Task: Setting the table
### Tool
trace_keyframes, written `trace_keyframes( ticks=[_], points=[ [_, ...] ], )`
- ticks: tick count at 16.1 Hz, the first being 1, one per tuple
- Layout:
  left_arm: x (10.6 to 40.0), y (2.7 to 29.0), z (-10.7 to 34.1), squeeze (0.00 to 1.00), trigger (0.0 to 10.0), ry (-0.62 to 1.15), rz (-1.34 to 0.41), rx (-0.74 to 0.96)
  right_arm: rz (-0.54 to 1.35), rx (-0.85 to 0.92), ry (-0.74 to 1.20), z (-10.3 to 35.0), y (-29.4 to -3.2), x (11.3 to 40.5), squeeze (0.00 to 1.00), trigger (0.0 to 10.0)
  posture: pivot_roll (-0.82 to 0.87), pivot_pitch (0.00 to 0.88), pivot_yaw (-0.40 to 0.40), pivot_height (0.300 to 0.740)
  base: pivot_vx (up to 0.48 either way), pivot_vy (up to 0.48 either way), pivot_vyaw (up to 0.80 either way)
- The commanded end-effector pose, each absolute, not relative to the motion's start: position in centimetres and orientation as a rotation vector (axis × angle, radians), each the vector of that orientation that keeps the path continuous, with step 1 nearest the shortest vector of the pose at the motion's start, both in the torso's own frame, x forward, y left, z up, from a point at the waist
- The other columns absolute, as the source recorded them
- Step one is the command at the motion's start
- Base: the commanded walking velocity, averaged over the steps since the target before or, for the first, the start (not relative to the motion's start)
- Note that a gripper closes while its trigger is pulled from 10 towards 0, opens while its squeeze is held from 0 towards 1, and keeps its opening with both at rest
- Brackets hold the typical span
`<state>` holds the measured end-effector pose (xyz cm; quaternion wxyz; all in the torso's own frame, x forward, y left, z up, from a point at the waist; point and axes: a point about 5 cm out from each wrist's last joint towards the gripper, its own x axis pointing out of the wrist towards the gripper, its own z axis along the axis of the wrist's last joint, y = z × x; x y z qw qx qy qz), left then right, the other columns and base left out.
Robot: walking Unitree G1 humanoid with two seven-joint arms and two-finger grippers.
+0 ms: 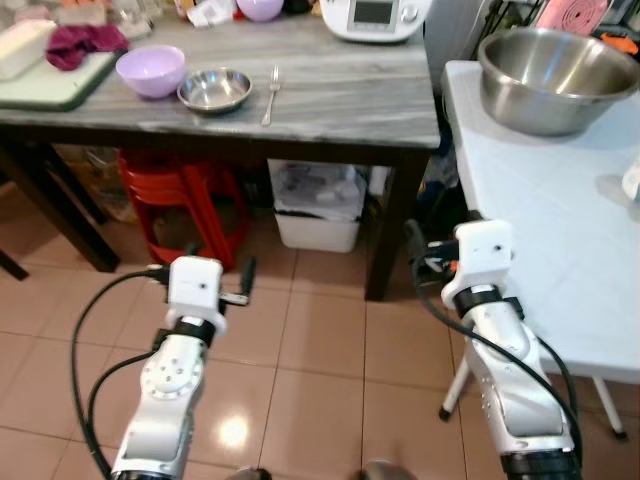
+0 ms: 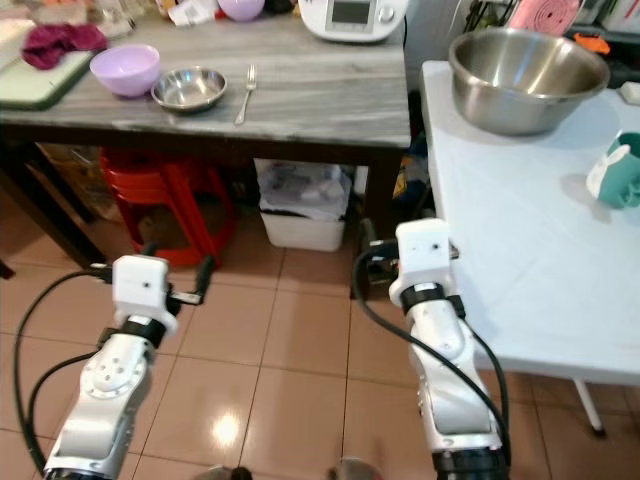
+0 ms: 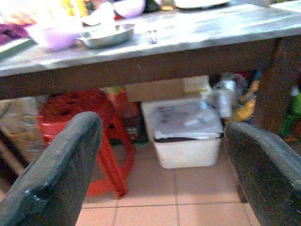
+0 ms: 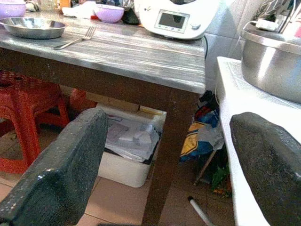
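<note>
The grey wooden worktop carries the table things, and both arms sit low in front of it, over the tiled floor. A big steel mixing bowl stands apart on the white table to the worktop's right; it is probably light for its bulk but too wide for anything except a rim pinch.

On the worktop, the lilac bowl sits near the front edge. It looks like plastic, so light and forgiving; take it by the rim. Just right of it, touching or nearly so, is the small steel dish, which is stiff, slick and likely to skate. Right again lies the fork, thin, flat and hard to get under; its handle points towards the front edge.

The left gripper and right gripper both have jaws wide apart, holding nothing.
</note>
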<state>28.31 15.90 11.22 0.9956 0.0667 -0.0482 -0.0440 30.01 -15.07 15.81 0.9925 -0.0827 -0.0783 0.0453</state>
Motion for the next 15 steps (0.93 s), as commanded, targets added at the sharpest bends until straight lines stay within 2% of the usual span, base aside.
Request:
trace_keyframes(
  ticks=[1, 15],
  points=[
    [28.23, 15.42, 11.04, 0.00, 10.0, -0.090, -0.102, 0.127, 0.079, -0.171, -0.166, 16.07, -15.58, 29.79, 0.00, 10.0, -0.15, 0.162, 0.020, 0.740, 0.000, -0.274, 0.00],
    [28.34, 15.37, 10.84, 0.00, 10.0, -0.080, -0.106, 0.131, 0.078, -0.174, -0.162, 15.99, -15.50, 29.76, 0.00, 10.0, -0.15, 0.164, 0.022, 0.740, 0.000, -0.323, 0.00]
  ],
)
